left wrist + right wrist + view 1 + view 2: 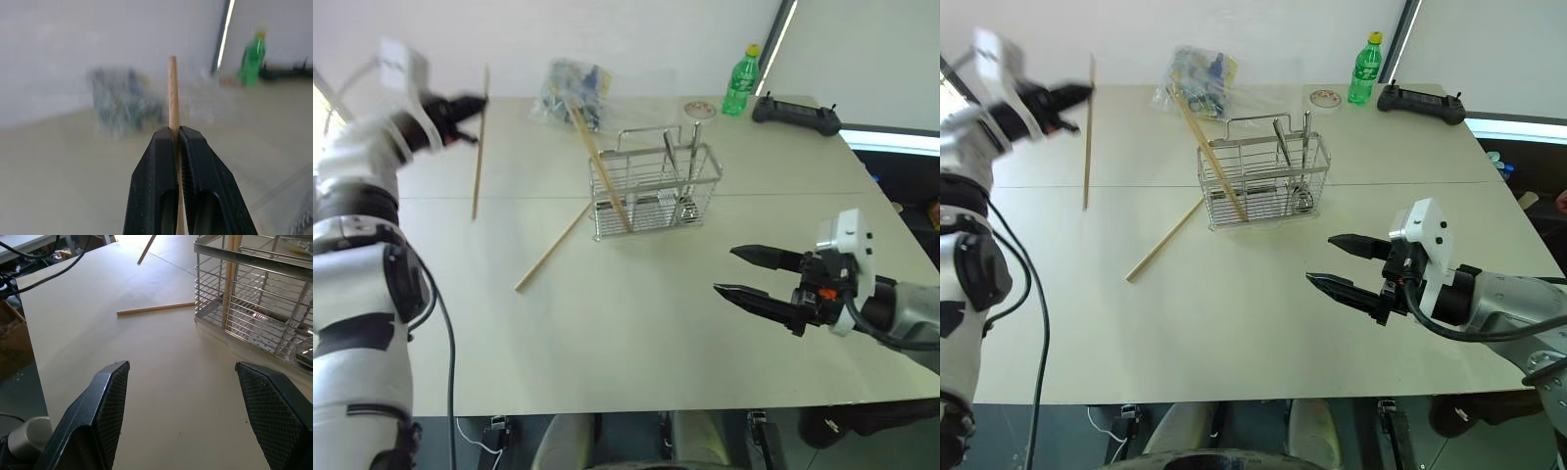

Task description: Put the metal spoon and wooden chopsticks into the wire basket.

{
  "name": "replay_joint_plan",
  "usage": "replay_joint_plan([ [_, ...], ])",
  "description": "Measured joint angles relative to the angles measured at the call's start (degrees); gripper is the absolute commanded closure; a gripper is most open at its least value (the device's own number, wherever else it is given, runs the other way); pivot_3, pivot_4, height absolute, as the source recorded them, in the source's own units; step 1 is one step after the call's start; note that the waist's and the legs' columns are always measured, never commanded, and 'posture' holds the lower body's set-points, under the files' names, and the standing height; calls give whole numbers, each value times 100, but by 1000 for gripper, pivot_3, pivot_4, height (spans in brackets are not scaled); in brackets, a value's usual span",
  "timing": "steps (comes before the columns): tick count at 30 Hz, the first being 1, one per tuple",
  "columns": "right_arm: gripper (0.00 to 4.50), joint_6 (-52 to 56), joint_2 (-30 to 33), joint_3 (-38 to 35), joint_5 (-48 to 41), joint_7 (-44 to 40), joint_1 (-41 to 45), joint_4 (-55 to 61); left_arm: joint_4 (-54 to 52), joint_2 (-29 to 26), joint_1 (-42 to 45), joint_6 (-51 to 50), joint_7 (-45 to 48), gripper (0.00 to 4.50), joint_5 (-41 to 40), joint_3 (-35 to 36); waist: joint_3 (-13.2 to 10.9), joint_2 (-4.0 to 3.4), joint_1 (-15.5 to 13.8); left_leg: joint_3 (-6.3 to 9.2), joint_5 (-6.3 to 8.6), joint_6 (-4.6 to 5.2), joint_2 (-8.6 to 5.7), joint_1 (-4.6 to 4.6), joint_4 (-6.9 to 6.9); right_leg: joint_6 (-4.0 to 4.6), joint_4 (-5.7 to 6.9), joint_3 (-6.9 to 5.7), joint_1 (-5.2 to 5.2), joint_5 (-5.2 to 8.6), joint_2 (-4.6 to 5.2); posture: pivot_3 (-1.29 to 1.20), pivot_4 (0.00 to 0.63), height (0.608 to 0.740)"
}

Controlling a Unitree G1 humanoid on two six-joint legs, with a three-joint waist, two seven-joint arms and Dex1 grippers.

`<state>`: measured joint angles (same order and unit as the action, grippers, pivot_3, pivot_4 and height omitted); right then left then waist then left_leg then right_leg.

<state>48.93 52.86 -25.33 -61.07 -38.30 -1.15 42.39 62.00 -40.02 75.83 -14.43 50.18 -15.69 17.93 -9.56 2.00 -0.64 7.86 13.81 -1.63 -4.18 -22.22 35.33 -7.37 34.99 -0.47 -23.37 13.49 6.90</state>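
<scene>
Near the far left corner of the table (636,343), the left pincer (470,106) is raised above the surface and clamped fully shut on one wooden chopstick (480,147). This chopstick hangs close to upright, passing between the black fingers (161,186) and extending above and below them, its lower end clear of the table.

Around the middle of the table, toward the far edge, stands the wire basket (656,191). A second chopstick (602,166) leans inside it at a slant, its upper end rising above the rim toward a crinkled clear plastic bag (570,90) lying near the far edge. The metal spoon (1302,166) stands in the basket, handle up, in the half nearer the right edge, beside another metal utensil.

A third chopstick (553,247) lies flat on the table just beside the basket, on the side toward the left edge, pointing diagonally toward the near edge.

Toward the near right corner, the right pincer (744,274) hovers with its fingers spread wide and nothing between them.

At the far right corner stand a green bottle (741,80) and a black controller (795,113)
</scene>
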Motion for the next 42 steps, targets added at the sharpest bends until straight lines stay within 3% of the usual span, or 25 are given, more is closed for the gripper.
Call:
replay_joint_plan([
  [5, 951, 0, 1, 85, -39, 22, 228, -26, -2256, 692, 328, -1363, -903, 4462, -1471, 856, 1, -1, 2, -1, -2, -6, 1, 10, 4, -4, -2, 4, 11, -3, 1, 0, 150, 713],
  [12, 951, 1, 2, 234, -35, 29, 388, -222, -4459, 1769, -143, -2166, -1563, 4462, -2196, 440, 2, -3, -9, -7, -15, -28, 1, 32, 4, -1, 3, 9, 28, -6, -2, 0, 150, 713],
  [21, 951, -1, -42, 225, -135, 334, 392, -213, -4744, 2149, -1031, -1277, -1105, 4462, -1567, -754, 2, -4, -17, -21, -15, -28, 2, 34, 0, 4, -4, 18, 28, -8, -4, 0, 150, 713],
  [28, 951, -19, -68, 171, -354, 642, 388, -201, -4579, 2445, -1443, -702, -863, 4462, -1185, -1177, 2, -3, -22, -18, -15, -27, 1, 23, 2, 6, -15, 19, 26, -9, -3, 0, 150, 713],
  [31, 951, -32, -68, 126, -433, 750, 354, -196, -4578, 2515, -1515, -691, -911, 3387, -1185, -1181, 2, -4, -13, -18, -15, -26, 1, 22, 2, 6, -15, 18, 25, -9, -3, 0, 150, 713],
  [37, 951, -51, -64, 77, -489, 824, 349, -204, -4579, 2526, -1554, -778, -981, 312, -1225, -1149, 2, -4, -16, -18, -15, -26, 1, 23, 2, 5, -14, 18, 25, -9, -4, 0, 150, 713],
  [38, 951, -52, -64, 78, -490, 825, 362, -216, -4586, 2511, -1554, -809, -988, 79, -1240, -1142, 2, -4, -15, -19, -15, -26, 1, 23, 3, 5, -15, 18, 26, -9, -4, 0, 150, 713],
  [42, 951, -55, -61, 94, -485, 823, 502, -292, -4667, 2424, -1538, -1154, -1080, 79, -1401, -1019, 2, -4, -11, -18, -15, -26, 2, 24, 3, 5, -13, 18, 25, -9, -4, 0, 150, 713],
])
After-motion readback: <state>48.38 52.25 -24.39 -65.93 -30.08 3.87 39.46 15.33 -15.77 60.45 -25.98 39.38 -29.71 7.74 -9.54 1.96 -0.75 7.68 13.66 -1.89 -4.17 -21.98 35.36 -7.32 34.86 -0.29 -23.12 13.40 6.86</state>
